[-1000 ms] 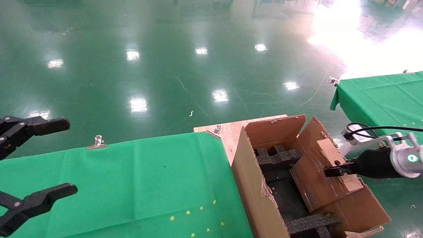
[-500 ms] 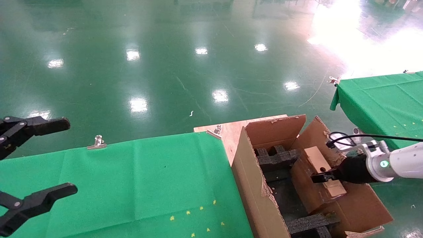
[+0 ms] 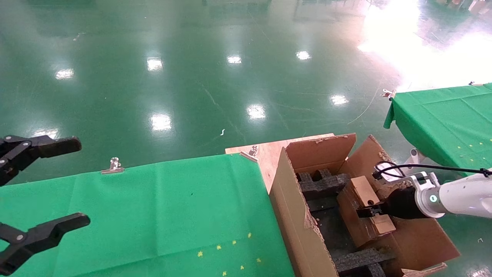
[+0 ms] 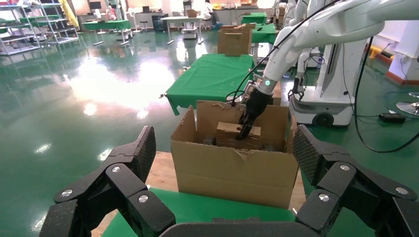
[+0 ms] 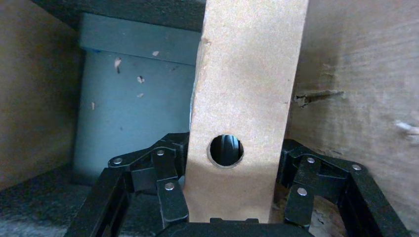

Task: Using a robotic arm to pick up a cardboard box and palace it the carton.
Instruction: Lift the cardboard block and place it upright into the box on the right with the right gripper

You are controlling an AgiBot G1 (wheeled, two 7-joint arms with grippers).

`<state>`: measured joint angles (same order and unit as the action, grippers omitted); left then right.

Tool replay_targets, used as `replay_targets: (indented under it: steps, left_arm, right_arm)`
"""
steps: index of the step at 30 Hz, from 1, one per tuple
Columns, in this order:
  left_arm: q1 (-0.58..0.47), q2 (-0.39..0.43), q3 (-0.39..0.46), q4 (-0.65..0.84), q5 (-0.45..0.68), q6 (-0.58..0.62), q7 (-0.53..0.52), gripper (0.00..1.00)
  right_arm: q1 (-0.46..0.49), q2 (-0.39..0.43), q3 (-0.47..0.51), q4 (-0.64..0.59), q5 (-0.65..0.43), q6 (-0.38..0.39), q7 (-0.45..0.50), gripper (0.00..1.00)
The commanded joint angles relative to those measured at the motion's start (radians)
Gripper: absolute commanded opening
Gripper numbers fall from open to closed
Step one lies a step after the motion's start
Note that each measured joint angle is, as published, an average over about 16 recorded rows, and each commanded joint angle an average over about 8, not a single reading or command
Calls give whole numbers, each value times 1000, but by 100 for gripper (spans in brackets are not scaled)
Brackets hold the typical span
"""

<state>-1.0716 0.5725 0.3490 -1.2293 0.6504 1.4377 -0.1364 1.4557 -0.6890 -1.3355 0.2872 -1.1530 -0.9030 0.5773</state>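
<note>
Head camera looks down on the carton [image 3: 307, 215]; left wrist faces it from afar; right wrist peers inside, close.

Cardboard box [image 5: 245, 98] cut off by frame edge; right hand [image 5: 230, 197] fingertips hidden behind it.

Brown carton [image 3: 296, 215], black foam [image 3: 321, 184], green cloth [image 3: 153, 215].

Bright overhead lighting. Green floor [image 3: 192, 77] mirrors ceiling lamps as white spots; blown-out glare beyond the far table [image 3: 442, 111]. Carton [image 3: 296, 215] interior shadowed. Focus sharp.
</note>
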Motion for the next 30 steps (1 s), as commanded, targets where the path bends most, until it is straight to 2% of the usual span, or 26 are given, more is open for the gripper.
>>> replay_targets:
  steps: [1,3,4,11,12,30]
  left_arm:
    - [0,0,0,0,0,0,0,100]
    - [0,0,0,0,0,0,0,100]
    - [0,0,0,0,0,0,0,100]
    - [0,0,0,0,0,0,0,100]
    - [0,0,0,0,0,0,0,100]
    - [0,0,0,0,0,0,0,100]
  right_arm:
    - [-5,-14,4,-28,6,2,-18,0]
    - [-8,-24,8,-48,12,2,-33,1]
    - [-9,-29,9,-56,14,1,-39,6]
    - [-15,-51,18,-96,25,-5,-62,93]
    - [-16,-52,18,-99,26,-6,-64,100]
    - [9,-34,16,-89,21,-8,-60,100]
